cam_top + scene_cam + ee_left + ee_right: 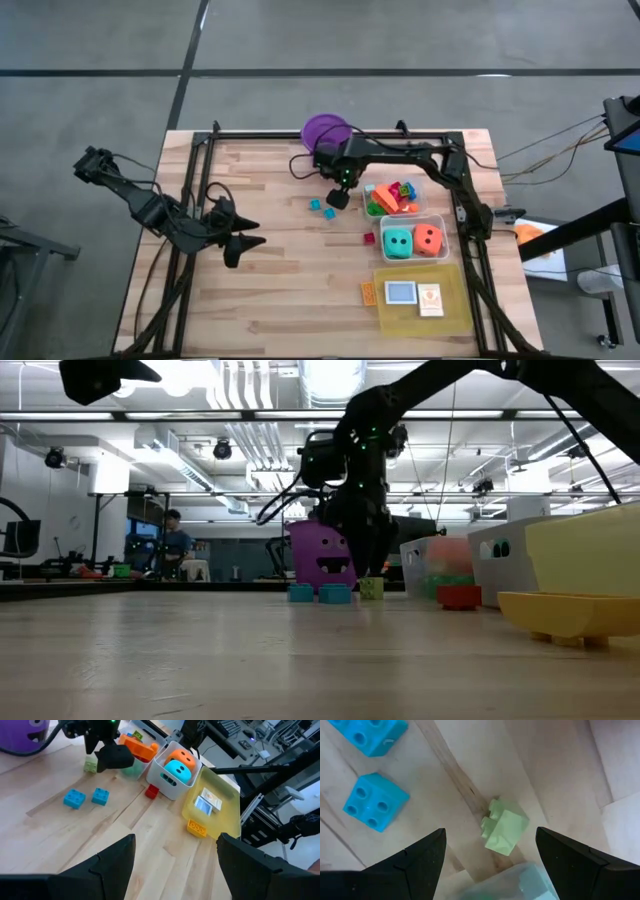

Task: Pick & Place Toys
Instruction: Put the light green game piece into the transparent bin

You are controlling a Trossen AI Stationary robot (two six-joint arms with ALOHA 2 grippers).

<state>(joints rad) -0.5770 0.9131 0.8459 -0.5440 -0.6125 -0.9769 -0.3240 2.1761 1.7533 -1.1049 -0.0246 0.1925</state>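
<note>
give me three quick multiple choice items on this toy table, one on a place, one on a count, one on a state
1. Where does the pale green block lie?
A. in the yellow tray
B. on the bare table under the right gripper
C. inside the purple bucket

2. How many blue blocks lie loose on the table?
A. one
B. two
C. four

3. How do the right gripper's fingers stand?
A. open, holding nothing
B. shut on the green block
C. shut on a blue block

Answers:
1. B: the right wrist view shows it on the wood between the fingers of the right gripper.
2. B: one blue block and a second blue block lie side by side.
3. A: the fingers stand apart on either side of the block, not touching it.
</note>
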